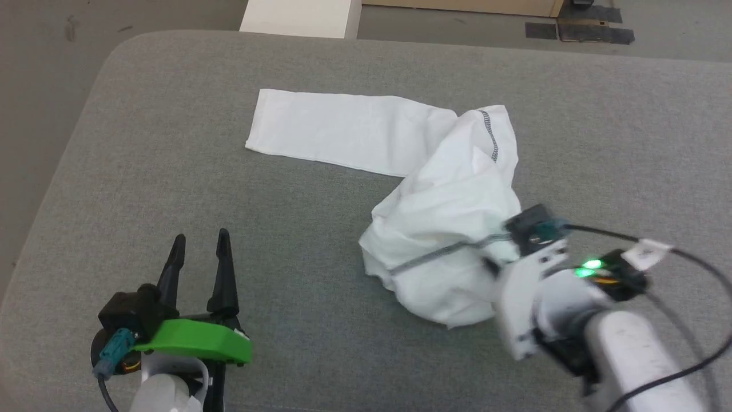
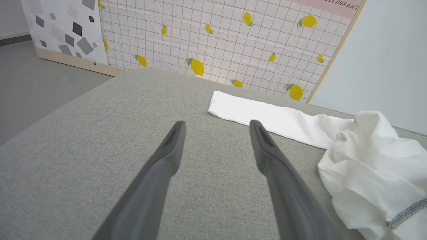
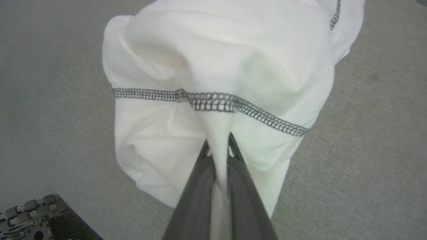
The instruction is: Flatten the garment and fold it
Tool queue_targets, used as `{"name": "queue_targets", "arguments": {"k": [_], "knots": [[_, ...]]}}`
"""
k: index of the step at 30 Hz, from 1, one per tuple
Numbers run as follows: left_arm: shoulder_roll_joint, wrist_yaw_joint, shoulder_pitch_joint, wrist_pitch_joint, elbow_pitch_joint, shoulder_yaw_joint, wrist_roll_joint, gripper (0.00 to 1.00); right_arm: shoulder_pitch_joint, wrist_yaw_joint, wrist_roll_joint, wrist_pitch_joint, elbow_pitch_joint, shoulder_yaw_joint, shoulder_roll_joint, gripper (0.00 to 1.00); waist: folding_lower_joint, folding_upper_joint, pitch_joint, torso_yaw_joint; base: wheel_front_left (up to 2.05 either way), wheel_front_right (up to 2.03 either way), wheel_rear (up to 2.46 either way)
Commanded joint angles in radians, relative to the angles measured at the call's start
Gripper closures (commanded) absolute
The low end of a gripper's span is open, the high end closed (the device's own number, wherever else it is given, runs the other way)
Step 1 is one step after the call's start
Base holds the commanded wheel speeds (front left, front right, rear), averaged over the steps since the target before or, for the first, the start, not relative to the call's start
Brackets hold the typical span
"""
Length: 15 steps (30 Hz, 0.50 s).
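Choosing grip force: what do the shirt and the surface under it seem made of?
Shirt: thin soft cloth, matte white, likely cotton-like; it bunches into loose folds. Surface: grey woven textile, matte, fine weave showing; possibly upholstery.

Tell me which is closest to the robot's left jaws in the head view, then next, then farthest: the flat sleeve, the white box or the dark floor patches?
1. flat sleeve: on the grey surface, ahead and a bit right.
2. white box: beyond the surface's far edge, ahead.
3. dark floor patches: beyond that edge too, far off right.
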Motion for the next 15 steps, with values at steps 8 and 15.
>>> {"name": "queue_targets", "arguments": {"k": [8,15], "knots": [[-0.007,-0.020,-0.055,-0.004,0.004,-0.017,0.015,0.00,-0.078,-0.002,-0.047,0.062,0.013,-0.255,-0.248,1.00,0.0000,0.0000,0.038,-0.018,0.00,0.00,0.00],[-0.008,-0.028,-0.106,-0.004,0.020,-0.037,0.017,0.00,-0.223,-0.002,-0.197,-0.057,0.197,-0.458,-0.242,1.00,0.0000,0.0000,0.101,-0.004,0.00,0.00,0.00]]}}
